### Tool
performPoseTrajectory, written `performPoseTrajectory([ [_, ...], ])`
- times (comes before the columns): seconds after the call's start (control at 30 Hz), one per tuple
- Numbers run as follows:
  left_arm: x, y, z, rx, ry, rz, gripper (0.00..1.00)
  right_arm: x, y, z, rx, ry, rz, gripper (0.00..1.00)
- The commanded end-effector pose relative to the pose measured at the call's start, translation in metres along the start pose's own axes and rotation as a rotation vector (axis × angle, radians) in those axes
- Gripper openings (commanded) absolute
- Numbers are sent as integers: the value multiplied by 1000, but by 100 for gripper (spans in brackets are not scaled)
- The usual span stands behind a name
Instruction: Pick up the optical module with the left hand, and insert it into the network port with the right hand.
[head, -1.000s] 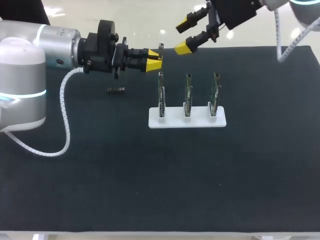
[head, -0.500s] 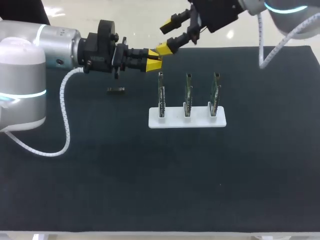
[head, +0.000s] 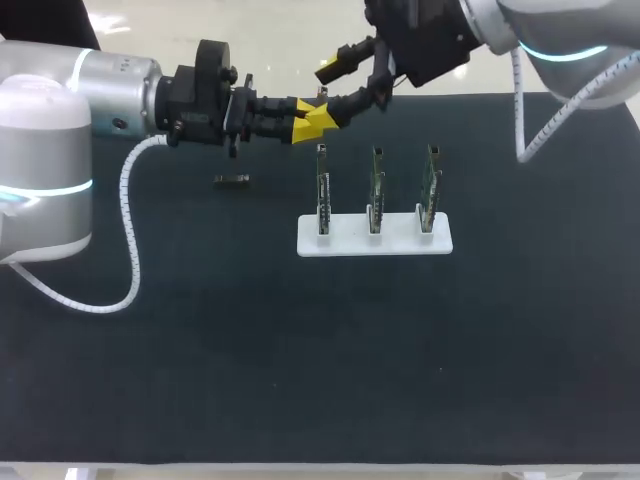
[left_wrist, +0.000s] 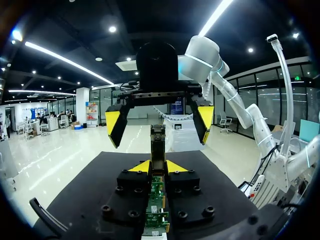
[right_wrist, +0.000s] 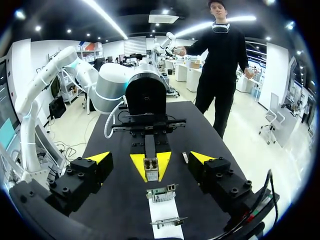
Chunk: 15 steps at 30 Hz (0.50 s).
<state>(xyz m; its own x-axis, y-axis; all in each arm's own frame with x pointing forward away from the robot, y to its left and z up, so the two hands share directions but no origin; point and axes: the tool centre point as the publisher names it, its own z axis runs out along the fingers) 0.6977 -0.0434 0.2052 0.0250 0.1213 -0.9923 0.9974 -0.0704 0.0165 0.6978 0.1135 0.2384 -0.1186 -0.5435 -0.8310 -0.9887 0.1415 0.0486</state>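
Your left gripper (left_wrist: 158, 168) grips the little module (left_wrist: 158, 136) tight. Your right gripper (head: 329, 95) (fingers wide open) sits around it, at the left one's 2 o'clock.

No text, number, label or sign can be read on anything on the table. The circuit boards (head: 376, 185) in the white rack (head: 400, 244) show only fine surface detail (too small to resolve into characters). The optical module (left_wrist: 158, 142) bears no marking that can be made out in either wrist view.
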Motion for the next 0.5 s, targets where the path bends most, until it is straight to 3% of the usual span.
performPoseTrajectory([
  [0.03,0,0,0,-1,-2,2,0,3,6,-4,8,-2,-2,68],
  [0.33,0,0,0,-1,-2,2,0,4,4,-8,-2,5,-4,73],
  [0.37,0,0,0,-1,-2,2,0,3,4,-8,-3,6,-3,71],
  [0.43,0,0,0,-1,-2,2,0,2,5,-9,-4,7,0,53],
  [0.5,0,0,0,-1,-2,2,0,2,5,-9,-5,7,1,48],
])
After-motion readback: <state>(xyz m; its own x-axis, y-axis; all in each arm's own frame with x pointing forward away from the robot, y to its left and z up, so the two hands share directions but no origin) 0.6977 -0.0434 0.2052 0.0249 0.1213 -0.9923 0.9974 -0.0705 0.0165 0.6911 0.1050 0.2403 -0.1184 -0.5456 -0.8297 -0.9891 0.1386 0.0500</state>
